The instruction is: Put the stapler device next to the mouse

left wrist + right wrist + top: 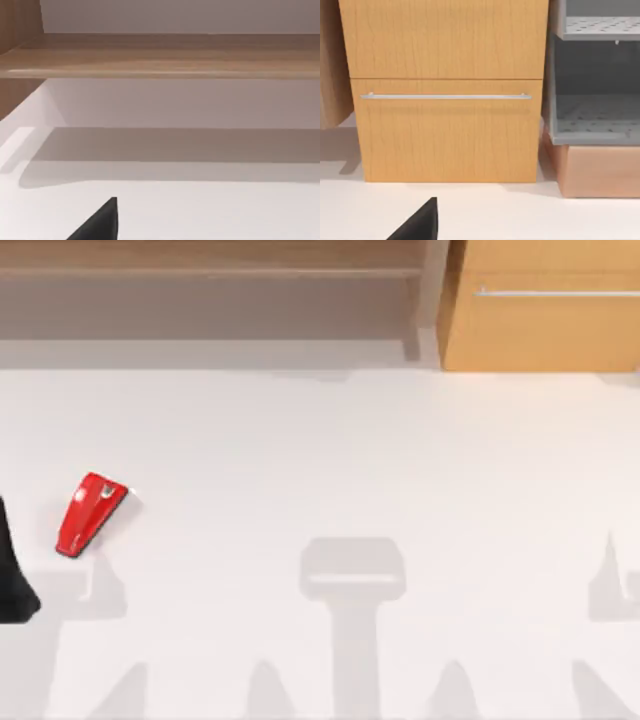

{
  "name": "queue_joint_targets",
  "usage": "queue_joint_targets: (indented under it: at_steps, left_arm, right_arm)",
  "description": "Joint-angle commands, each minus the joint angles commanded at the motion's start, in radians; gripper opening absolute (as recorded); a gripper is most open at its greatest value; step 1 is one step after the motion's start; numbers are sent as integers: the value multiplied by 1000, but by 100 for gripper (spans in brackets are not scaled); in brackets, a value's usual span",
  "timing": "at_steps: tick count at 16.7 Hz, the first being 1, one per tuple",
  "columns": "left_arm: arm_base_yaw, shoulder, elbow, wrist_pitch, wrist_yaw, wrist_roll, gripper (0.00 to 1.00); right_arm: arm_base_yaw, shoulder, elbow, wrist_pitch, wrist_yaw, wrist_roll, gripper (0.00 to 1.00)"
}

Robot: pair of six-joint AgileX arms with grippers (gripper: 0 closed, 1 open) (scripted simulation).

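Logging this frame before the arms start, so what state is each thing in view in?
stapler device: lying flat on the table's left side, closed, ungrasped.
drawer: shut, handle bar flush across its front.
left end effector: over the table, holding nothing visible.
right end effector: facing the drawer cabinet, touching nothing.

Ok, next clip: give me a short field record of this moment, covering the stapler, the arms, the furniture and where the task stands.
stapler: red stapler lying flat on the white table, near the top view's left side, untouched
left arm: dark part at the top view's left edge, just left of the stapler
left hand: dark tip in the left wrist view, facing a wooden shelf
right hand: dark tip in the right wrist view, facing a wooden drawer cabinet
task: stapler not yet picked up
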Motion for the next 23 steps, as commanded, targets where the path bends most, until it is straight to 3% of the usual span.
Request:
queue_joint_targets:
  at_steps: [4,9,23]
  left_arm:
    - [-3,30,29,-20,1,6,100]
    - [-23,288,255,-170,2,51,100]
    - [-98,1651,1189,-862,0,247,100]
  right_arm:
    - [0,0,0,0,0,0,100]
    - [0,0,0,0,0,0,100]
    - [0,0,0,0,0,0,100]
